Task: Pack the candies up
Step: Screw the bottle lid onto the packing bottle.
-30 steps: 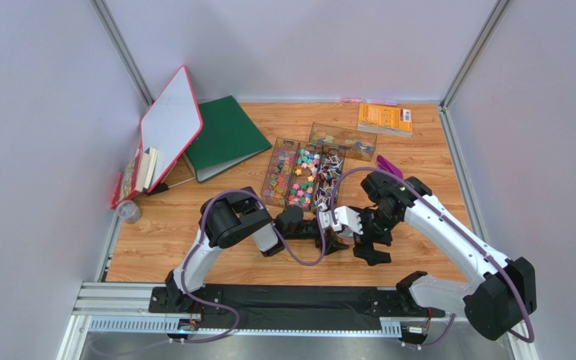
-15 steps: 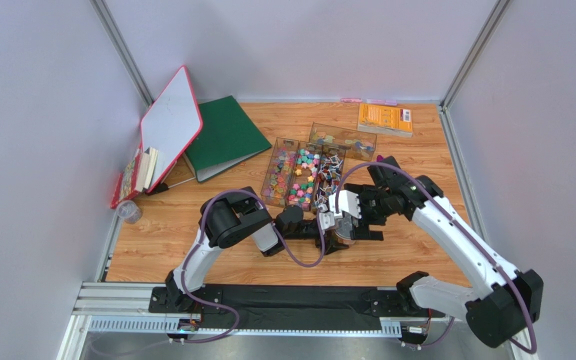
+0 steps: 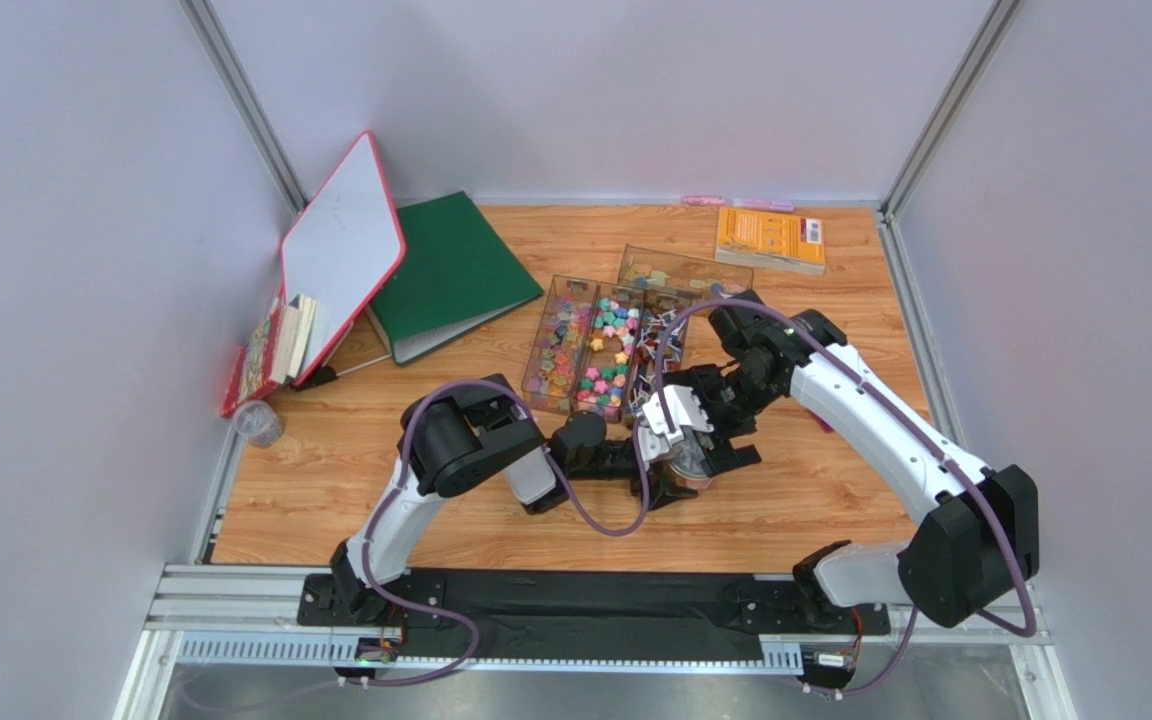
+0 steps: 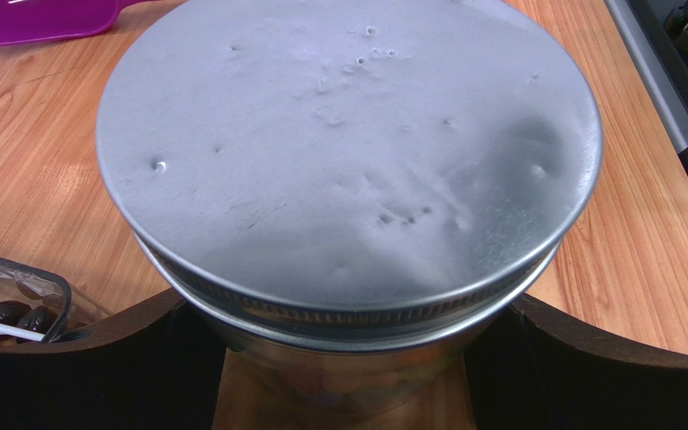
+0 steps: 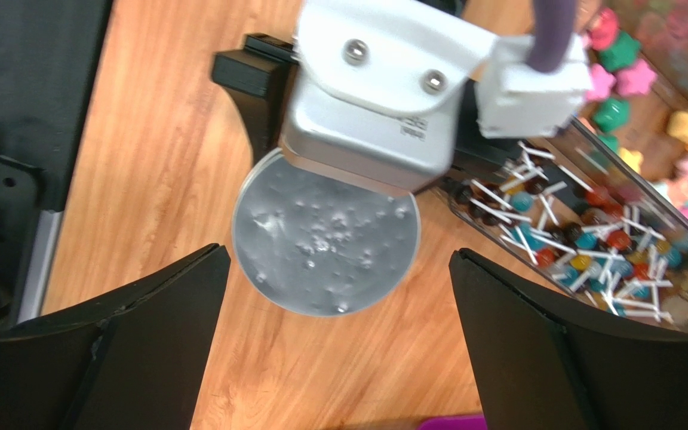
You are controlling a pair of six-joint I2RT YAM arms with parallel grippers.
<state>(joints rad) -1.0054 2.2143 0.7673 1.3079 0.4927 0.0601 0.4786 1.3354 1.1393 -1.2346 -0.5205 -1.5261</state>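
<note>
A glass jar with a dull metal lid [image 4: 348, 152] stands on the wooden table, and colored candies show faintly through its glass. My left gripper [image 4: 348, 376] is shut on the jar's body just below the lid, one dark finger [image 4: 69, 367] on each side. The right gripper [image 5: 339, 340] hangs open above the jar lid [image 5: 325, 246], its fingers spread wider than the lid and not touching it. More candies [image 3: 597, 353] fill the clear trays; lollipops on white sticks [image 5: 581, 242] lie in the nearest tray.
The left wrist's silver camera housing [image 5: 383, 98] overlaps the lid's far side. A purple scoop [image 4: 34, 18] lies on the table beyond the jar. An orange book [image 3: 770, 237], a green binder [image 3: 455, 270] and a whiteboard [image 3: 342, 248] sit at the back.
The right arm has swung from the near right of the jar toward the trays, bringing its open gripper over the lid. The left arm and jar have stayed put.
</note>
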